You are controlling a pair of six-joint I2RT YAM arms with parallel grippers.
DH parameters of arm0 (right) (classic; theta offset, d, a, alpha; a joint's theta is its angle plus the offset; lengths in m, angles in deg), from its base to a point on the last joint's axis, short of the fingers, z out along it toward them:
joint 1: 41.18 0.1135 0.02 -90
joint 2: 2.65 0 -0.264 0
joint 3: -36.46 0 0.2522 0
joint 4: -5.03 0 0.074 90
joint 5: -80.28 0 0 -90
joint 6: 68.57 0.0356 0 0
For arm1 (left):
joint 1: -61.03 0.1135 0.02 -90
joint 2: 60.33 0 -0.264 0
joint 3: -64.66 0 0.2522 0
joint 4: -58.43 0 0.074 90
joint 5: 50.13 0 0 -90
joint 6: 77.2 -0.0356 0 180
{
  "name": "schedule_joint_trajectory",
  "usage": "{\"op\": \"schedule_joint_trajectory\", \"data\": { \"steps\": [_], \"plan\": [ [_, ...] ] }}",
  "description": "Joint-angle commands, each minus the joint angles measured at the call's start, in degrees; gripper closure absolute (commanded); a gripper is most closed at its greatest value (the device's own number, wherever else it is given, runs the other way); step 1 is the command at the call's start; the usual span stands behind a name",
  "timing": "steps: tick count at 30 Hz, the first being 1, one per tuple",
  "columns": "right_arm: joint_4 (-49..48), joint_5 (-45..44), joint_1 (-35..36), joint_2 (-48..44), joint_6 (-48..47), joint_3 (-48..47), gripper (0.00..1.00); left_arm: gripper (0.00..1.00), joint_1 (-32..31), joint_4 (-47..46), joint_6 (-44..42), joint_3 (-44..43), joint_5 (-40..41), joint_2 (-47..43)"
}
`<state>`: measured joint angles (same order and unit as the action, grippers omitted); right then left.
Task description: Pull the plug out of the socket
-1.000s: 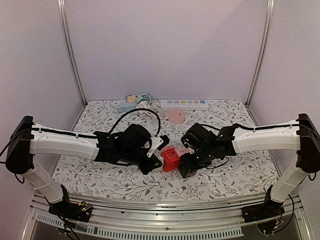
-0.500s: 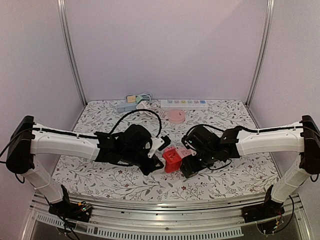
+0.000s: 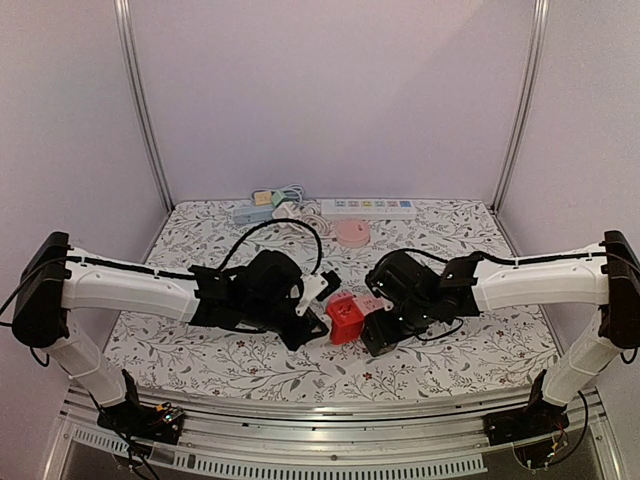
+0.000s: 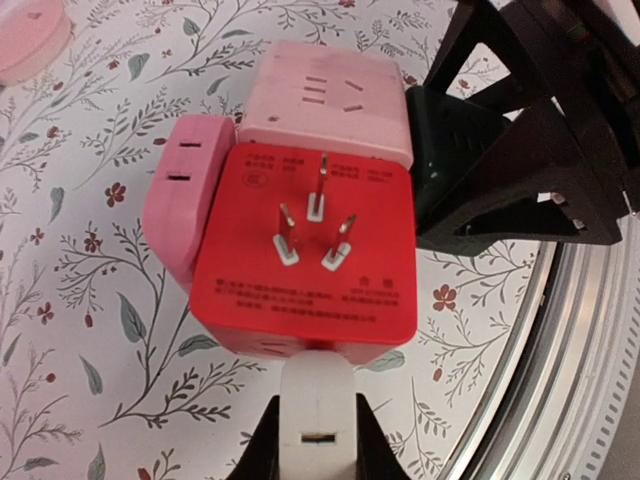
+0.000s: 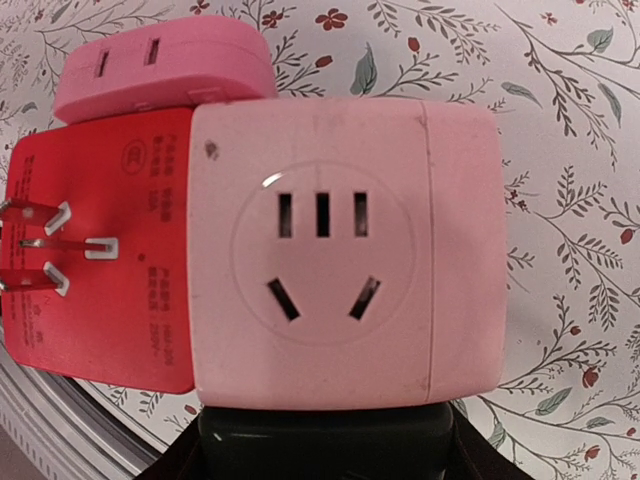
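Your table (image 3: 480, 350) carries the work near the middle of its near edge, where the two arms meet. The long white power strip (image 3: 366, 207) lies well apart, along the far edge.

The right gripper (image 3: 370, 318) stands about half-wide, clamped on the dark block of the red cube socket (image 3: 345, 318). The cube's red face is turned toward the left wrist camera. The left gripper (image 4: 315, 445) is pinched down narrow on the white plug (image 4: 315, 400), which sits in the cube's face nearest that hand. The plug does not look to be out yet.

To do this cleanly, I judge you should make the right gripper your anchor and draw the left straight back along the plug's own axis, away from the cube, with no twist. Mind the bare prongs (image 4: 315, 225) on the red face. Any sideways levering could slip the cube in the right fingers.
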<state>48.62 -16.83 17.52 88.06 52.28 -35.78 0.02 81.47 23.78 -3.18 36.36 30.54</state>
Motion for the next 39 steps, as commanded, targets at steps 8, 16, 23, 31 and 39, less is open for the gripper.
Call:
{"op": "schedule_joint_trajectory", "data": {
  "steps": [8, 16, 23, 31, 39],
  "plan": [
    [4.3, -6.2, -2.5, 0.2, 8.4, -4.8, 0.55, 1.00, 0.1, 0.6, 1.4, 1.2, -0.3, -2.3],
    [3.1, -4.8, -2.9, 0.5, 7.6, -4.7, 0.55, 1.00, 0.2, 0.7, 1.0, 1.5, 0.4, -2.5],
    [1.1, -4.2, -2.8, -0.2, 1.6, -2.0, 0.55, 1.00, 0.9, 2.3, 0.3, 0.8, 0.5, -2.6],
    [-1.1, -2.7, -1.4, -1.4, -4.8, -0.2, 0.55, 1.00, 1.3, 2.4, 0.1, 0.2, 0.1, -2.2],
    [-3.5, -1.7, -0.4, -2.3, -7.5, 1.2, 0.55, 1.00, 1.8, 2.9, 0.0, 0.0, 0.0, -2.4]
  ]
}}
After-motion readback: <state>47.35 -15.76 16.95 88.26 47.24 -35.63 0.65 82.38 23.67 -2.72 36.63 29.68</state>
